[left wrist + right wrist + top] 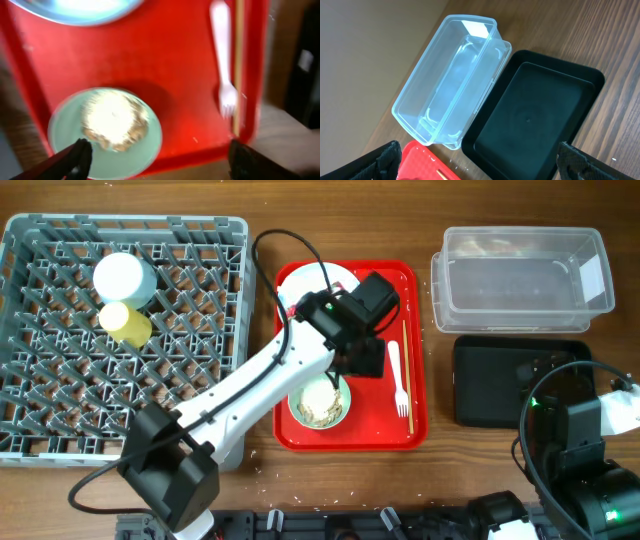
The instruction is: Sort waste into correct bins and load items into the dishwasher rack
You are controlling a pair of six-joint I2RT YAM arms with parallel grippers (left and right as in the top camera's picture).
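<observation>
Left gripper (160, 159) above bowl (105, 132), fork (222, 55) nearby

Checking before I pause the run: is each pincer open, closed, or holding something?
Left pincer: open, holding nothing.
Right pincer: open, holding nothing.

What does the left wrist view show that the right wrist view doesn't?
Only left wrist: the mint-green bowl holding food scraps, the white fork, the chopstick beside it, an edge of the pale blue plate. Only right wrist: the clear tub. Both: the red tray (only a corner in the right wrist view), the wooden table, and probably the black tray, a dark blur at the left wrist view's edge.
</observation>
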